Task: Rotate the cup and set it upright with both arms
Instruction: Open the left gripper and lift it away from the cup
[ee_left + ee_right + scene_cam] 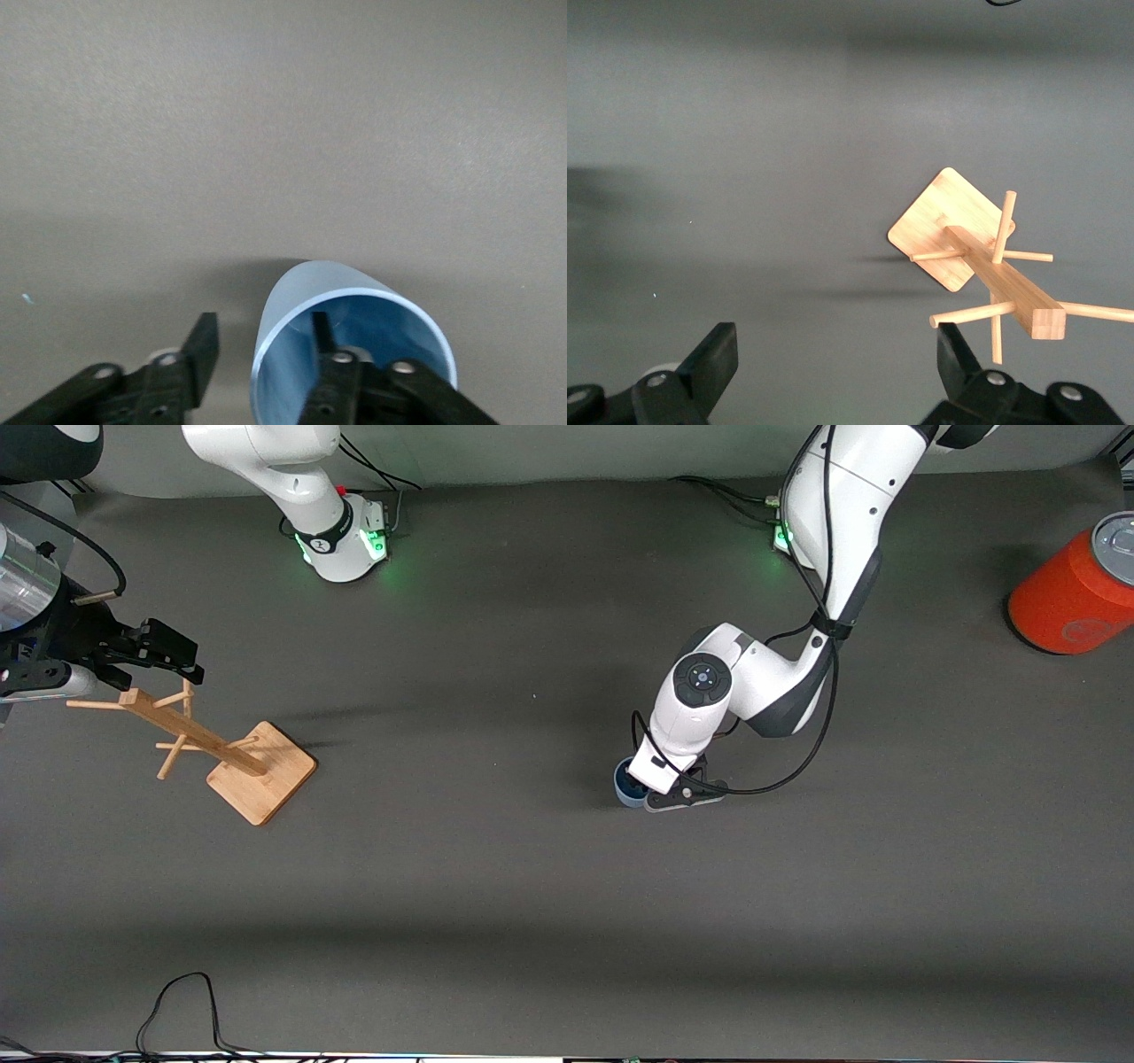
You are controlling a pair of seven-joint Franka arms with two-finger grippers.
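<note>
The pale-blue cup (627, 784) stands on the dark table mat near the middle, mouth up, mostly hidden under the left hand. In the left wrist view the cup (292, 310) shows its open mouth and blue inside. My left gripper (651, 788) is down at the cup and open (263, 341). One finger is inside the cup and the other outside, apart from the wall. My right gripper (182, 660) is open and empty (837, 350), up in the air over the top of a wooden mug tree.
A wooden mug tree (261, 772) with pegs stands toward the right arm's end of the table; its base also shows in the right wrist view (952, 228). A large orange-red can (1076, 589) sits at the left arm's end. A black cable (186, 1001) lies at the near edge.
</note>
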